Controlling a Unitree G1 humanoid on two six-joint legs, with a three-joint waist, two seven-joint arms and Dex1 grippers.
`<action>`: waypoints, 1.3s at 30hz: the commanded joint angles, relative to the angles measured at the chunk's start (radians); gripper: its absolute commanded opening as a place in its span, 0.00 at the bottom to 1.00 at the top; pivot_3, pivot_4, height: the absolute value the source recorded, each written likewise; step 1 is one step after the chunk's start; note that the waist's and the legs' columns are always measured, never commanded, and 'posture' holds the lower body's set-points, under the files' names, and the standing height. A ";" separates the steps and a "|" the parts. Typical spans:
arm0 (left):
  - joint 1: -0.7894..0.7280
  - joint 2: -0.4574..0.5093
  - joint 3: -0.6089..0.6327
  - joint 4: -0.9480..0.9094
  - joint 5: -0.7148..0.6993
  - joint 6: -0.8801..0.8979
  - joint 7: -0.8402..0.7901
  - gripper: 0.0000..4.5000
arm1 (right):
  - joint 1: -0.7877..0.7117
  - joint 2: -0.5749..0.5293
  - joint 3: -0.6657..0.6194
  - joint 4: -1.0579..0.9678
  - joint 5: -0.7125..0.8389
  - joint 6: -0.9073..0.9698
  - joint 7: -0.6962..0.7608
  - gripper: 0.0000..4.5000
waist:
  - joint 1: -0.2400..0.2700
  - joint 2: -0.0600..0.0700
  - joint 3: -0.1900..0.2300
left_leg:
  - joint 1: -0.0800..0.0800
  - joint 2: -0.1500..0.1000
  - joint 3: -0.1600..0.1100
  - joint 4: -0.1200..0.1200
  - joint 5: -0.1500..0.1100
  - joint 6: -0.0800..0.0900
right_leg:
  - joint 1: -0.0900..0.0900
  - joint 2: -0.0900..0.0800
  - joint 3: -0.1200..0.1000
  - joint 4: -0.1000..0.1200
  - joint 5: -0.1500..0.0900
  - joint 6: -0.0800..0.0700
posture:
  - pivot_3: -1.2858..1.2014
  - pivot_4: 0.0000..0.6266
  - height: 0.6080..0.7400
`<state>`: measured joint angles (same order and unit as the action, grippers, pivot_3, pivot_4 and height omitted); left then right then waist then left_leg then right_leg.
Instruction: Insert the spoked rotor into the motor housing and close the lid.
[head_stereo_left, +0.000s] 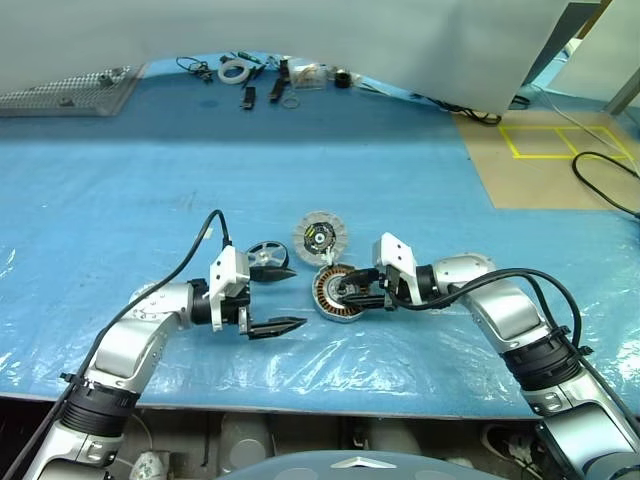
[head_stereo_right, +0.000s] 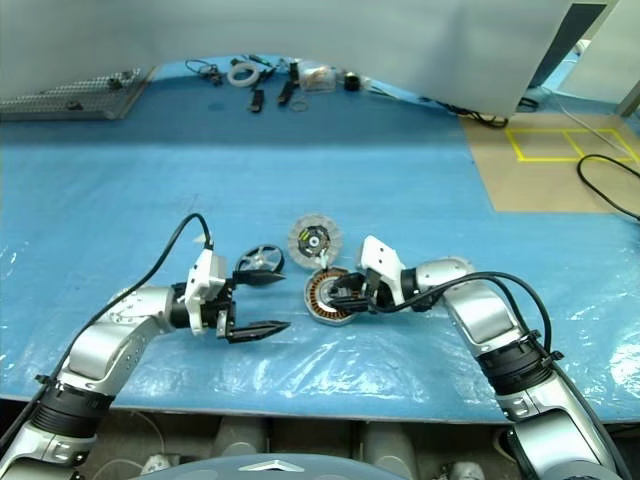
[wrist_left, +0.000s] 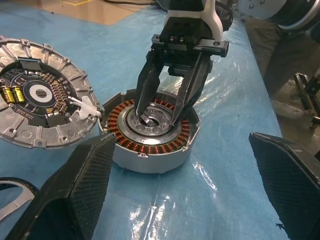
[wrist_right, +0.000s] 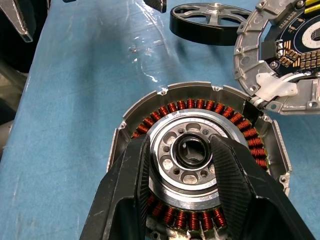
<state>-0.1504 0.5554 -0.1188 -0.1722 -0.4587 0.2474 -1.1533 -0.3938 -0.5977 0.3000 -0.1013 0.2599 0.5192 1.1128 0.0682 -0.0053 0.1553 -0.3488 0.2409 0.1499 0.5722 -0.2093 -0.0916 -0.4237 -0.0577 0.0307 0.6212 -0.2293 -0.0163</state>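
Observation:
The motor housing (head_stereo_left: 330, 300), a silver cup with copper windings (wrist_right: 200, 105), lies on the blue sheet. My right gripper (head_stereo_left: 347, 292) points down into it, its fingers (wrist_right: 130, 190) parted a little on either side of the hub's dark centre ring, gripping nothing. The lid (head_stereo_left: 320, 238) lies just behind the housing with its circuit face up, touching the rim. The spoked rotor (head_stereo_left: 265, 255), black-rimmed, lies flat to the left of the lid. My left gripper (head_stereo_left: 285, 298) hovers wide open and empty left of the housing, close to the rotor.
A tape roll (head_stereo_left: 235, 70), small tools and cables lie along the table's far edge. A perforated metal tray (head_stereo_left: 70, 90) sits at the far left. On the table at the far right are a tan board with yellow markings (head_stereo_left: 560, 140) and a black cable (head_stereo_left: 605, 180).

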 joint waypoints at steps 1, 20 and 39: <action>0.002 -0.003 0.001 0.002 0.000 -0.023 -0.010 1.00 | -0.019 -0.008 -0.036 -0.032 0.026 0.012 0.002 0.44 | 0.000 0.000 0.000 | 0.000 0.000 0.000 0.000 0.000 0.000 | 0.000 0.000 0.000 0.000 0.000 0.000 | 0.52 0.24 1.00; -0.001 -0.012 -0.002 0.047 0.011 -0.059 -0.029 1.00 | -0.032 -0.003 -0.031 -0.063 0.063 0.058 -0.007 0.01 | 0.000 0.000 0.000 | 0.000 0.000 0.000 0.000 0.000 0.000 | 0.000 0.000 0.000 0.000 0.000 0.000 | 0.52 0.24 1.00; 0.002 -0.005 0.001 -0.018 0.001 -0.007 -0.004 1.00 | -0.040 0.043 -0.005 0.005 0.023 0.022 -0.037 0.01 | 0.000 0.000 0.000 | 0.000 0.000 0.000 0.000 0.000 0.000 | 0.000 0.000 0.000 0.000 0.000 0.000 | 0.52 0.24 1.00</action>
<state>-0.1439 0.5455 -0.1217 -0.1459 -0.4444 0.2394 -1.1596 -0.4304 -0.5587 0.2920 -0.0937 0.2917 0.5669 1.0802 0.0680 -0.0053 0.1554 -0.3489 0.2410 0.1497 0.5719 -0.2093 -0.0917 -0.4239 -0.0578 0.0307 0.6209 -0.2293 -0.0163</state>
